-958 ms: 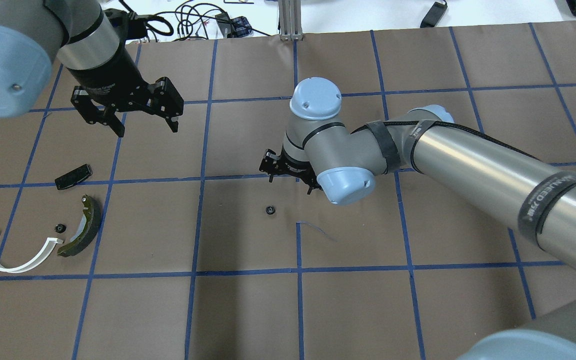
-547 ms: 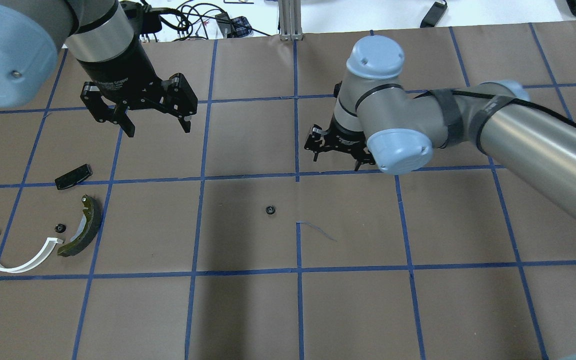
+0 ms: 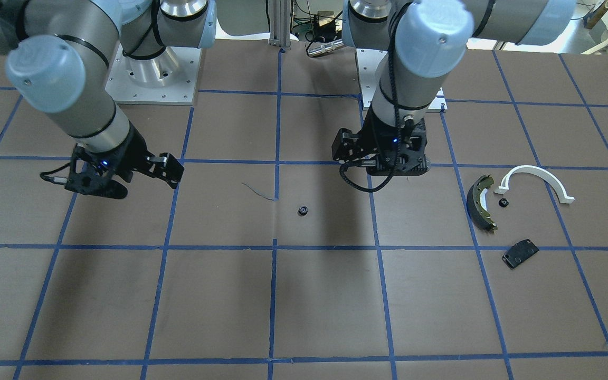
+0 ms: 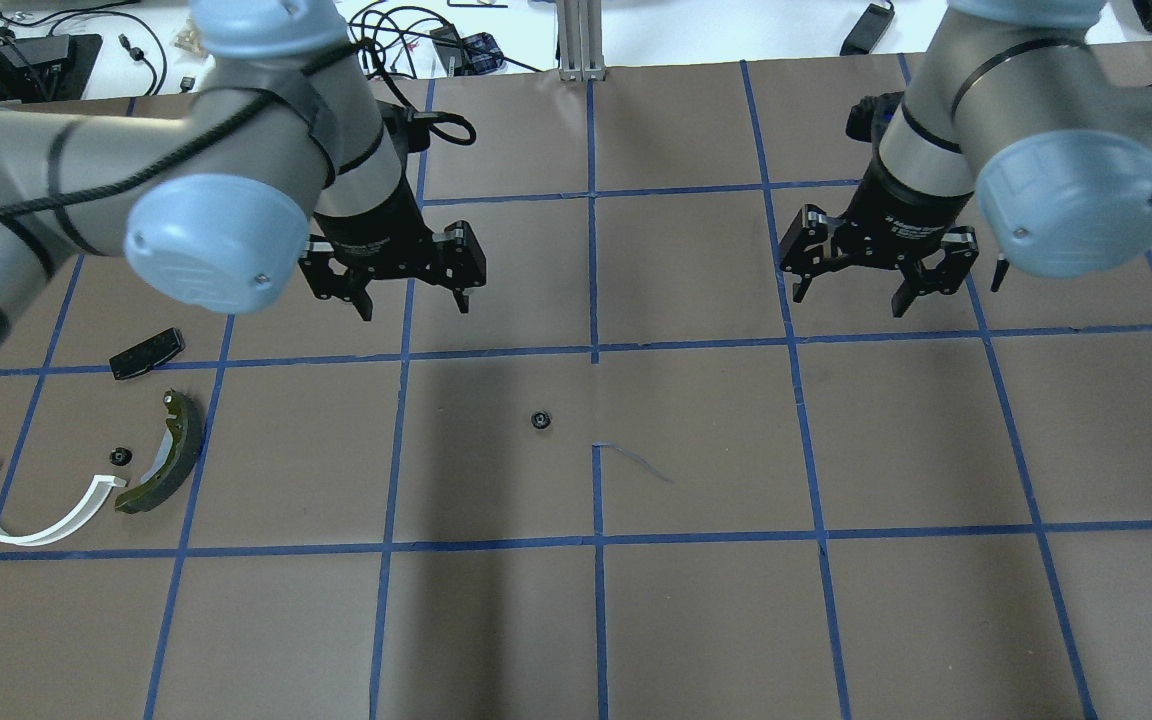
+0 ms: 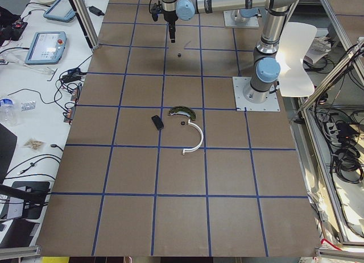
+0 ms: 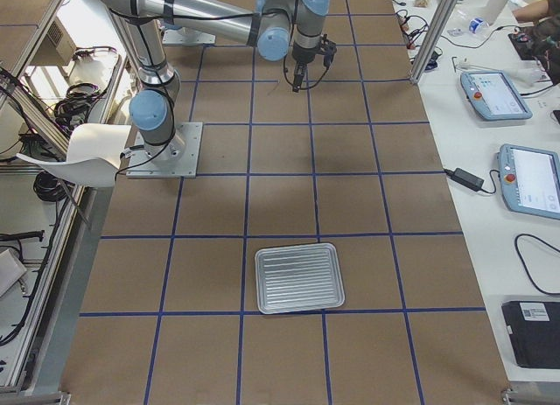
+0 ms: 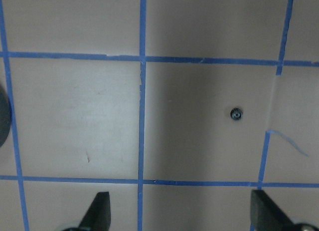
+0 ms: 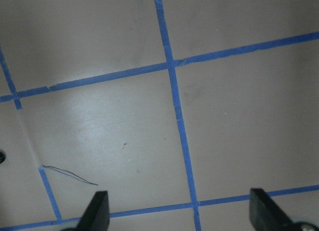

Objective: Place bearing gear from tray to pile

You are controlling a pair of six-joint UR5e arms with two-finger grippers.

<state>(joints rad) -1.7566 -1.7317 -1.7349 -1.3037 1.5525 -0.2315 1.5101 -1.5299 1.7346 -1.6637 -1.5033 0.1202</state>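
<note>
A small black bearing gear (image 4: 539, 420) lies alone on the brown paper near the table's middle; it also shows in the front view (image 3: 302, 211) and the left wrist view (image 7: 237, 113). The pile lies at the left: an olive brake shoe (image 4: 168, 455), a white half-ring arc (image 4: 86, 508), a black plate (image 4: 146, 353) and a second small black gear (image 4: 119, 457). My left gripper (image 4: 414, 305) is open and empty, hovering up and left of the lone gear. My right gripper (image 4: 851, 298) is open and empty, far to the gear's right.
A ribbed metal tray (image 6: 297, 278) lies on the table far toward the robot's right end, shown only in the right exterior view. A thin blue thread (image 4: 636, 462) lies beside the lone gear. Cables and an aluminium post (image 4: 576, 40) stand past the table's far edge.
My right arm has swung away to the right from beside the lone gear. My left arm has moved right toward the middle. Both grippers stay open; the gear has not moved.
</note>
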